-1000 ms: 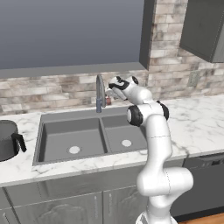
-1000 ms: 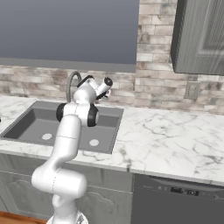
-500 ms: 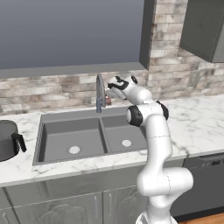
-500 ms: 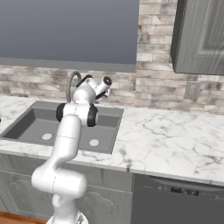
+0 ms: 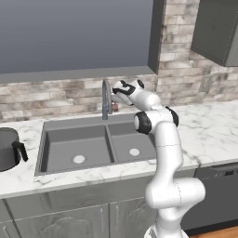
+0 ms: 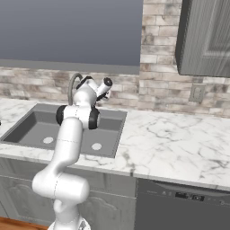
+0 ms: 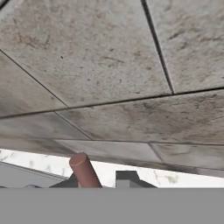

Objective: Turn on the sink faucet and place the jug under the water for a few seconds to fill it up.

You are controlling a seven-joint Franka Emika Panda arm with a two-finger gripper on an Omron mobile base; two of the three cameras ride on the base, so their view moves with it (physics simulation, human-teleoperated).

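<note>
The sink faucet (image 5: 106, 98) rises behind the divider of the gray double sink (image 5: 60, 144), with its reddish-brown lever (image 5: 115, 108) at the base. My gripper (image 5: 114, 103) is at that lever. In the hand view the lever (image 7: 85, 172) stands between my dark fingertips (image 7: 127, 177), and the gripper (image 7: 96, 181) is shut on it. No water is in view at the spout. The dark gray jug (image 5: 7, 149) sits on the counter left of the sink, its black handle toward the basin. From the right base view the faucet (image 6: 71, 87) curves up just behind my hand.
A brick backsplash (image 7: 109, 65) stands close in front of the hand. Marble counter (image 5: 209, 130) runs right of the sink, under a wall cabinet (image 5: 218, 28). A window (image 5: 74, 37) sits above the faucet. A dishwasher front (image 6: 179, 202) is below the right counter.
The fingers have closed from wide open onto the lever. The arm has hardly moved, and the jug has stayed in place.
</note>
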